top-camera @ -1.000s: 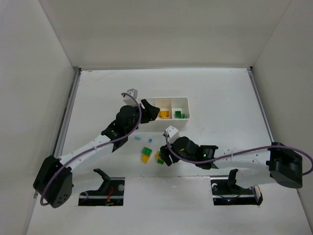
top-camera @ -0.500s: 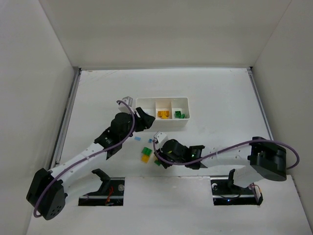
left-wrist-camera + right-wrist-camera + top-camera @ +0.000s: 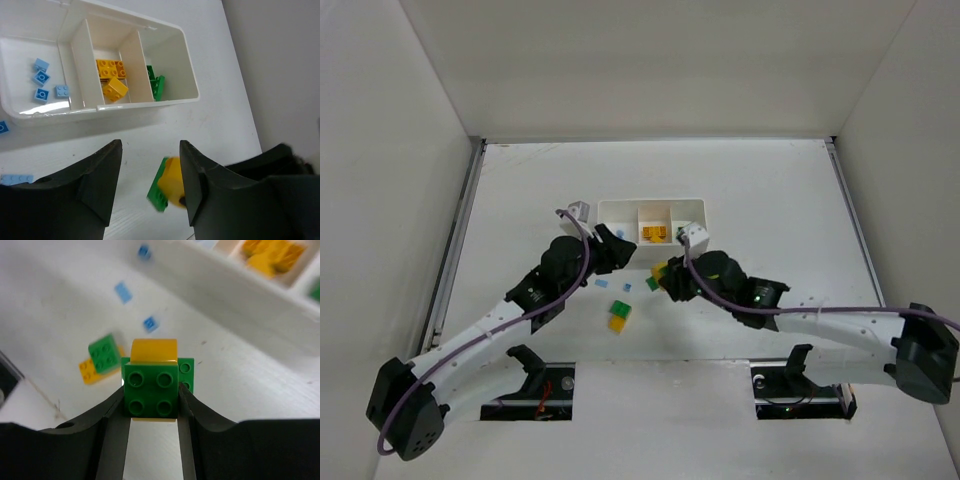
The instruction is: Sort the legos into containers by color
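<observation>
We see the brick stack (image 3: pixel 165 189) only as a blur, half behind a finger (image 3: pixel 192 175) — and the tray (image 3: pixel 250 290) runs off the top edge, out of focus.

Glossy plastic tray (image 3: pixel 150 106), smooth plastic legos (image 3: pixel 151 387), matt table (image 3: pixel 770 190).

Left tool (image 3: pixel 149 165) spread, right tool (image 3: pixel 151 402) pinched tight.

The white counter (image 3: pixel 770 200) carries a white tray (image 3: pixel 620 215) about midway, its long side parallel to the far edge. Between the tray and the near edge lies a yellow brick (image 3: pixel 617 324) with a green brick (image 3: pixel 620 308) on top (sitting skewed). Two small blue bricks (image 3: pixel 603 286) lie apart between that pair and the tray.
</observation>
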{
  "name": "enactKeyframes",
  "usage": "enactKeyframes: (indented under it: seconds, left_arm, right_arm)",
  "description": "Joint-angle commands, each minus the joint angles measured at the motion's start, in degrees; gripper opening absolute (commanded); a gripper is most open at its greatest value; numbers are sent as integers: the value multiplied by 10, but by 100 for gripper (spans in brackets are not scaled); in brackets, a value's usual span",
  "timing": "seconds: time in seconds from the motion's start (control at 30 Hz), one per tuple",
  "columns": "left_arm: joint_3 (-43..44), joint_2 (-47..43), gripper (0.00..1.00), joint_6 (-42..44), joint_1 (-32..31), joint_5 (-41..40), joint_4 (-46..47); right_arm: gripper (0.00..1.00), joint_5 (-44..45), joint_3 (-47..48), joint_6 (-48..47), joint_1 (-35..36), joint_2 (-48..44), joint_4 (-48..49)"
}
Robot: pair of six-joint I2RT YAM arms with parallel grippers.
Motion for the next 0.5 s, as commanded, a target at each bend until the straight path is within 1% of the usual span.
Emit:
enactKeyframes:
  seconds: [0.0,0.1,0.27,0.47]
  left_arm:
    - [10,-2,45,-4,-26,2,18]
    - [20,14,44,-1,-58,-6,50]
    - [49,57,44,4,-100,-7,90]
    - [60,99,45,2,-120,-14,120]
  right_arm:
    - [21,32,-10,34,-42,-55,33]
    - [22,53,-14,45,-68,-89,45]
    - [22,60,-11,50,-80,-105,65]
    - [22,56,-12,58,-81,-114,75]
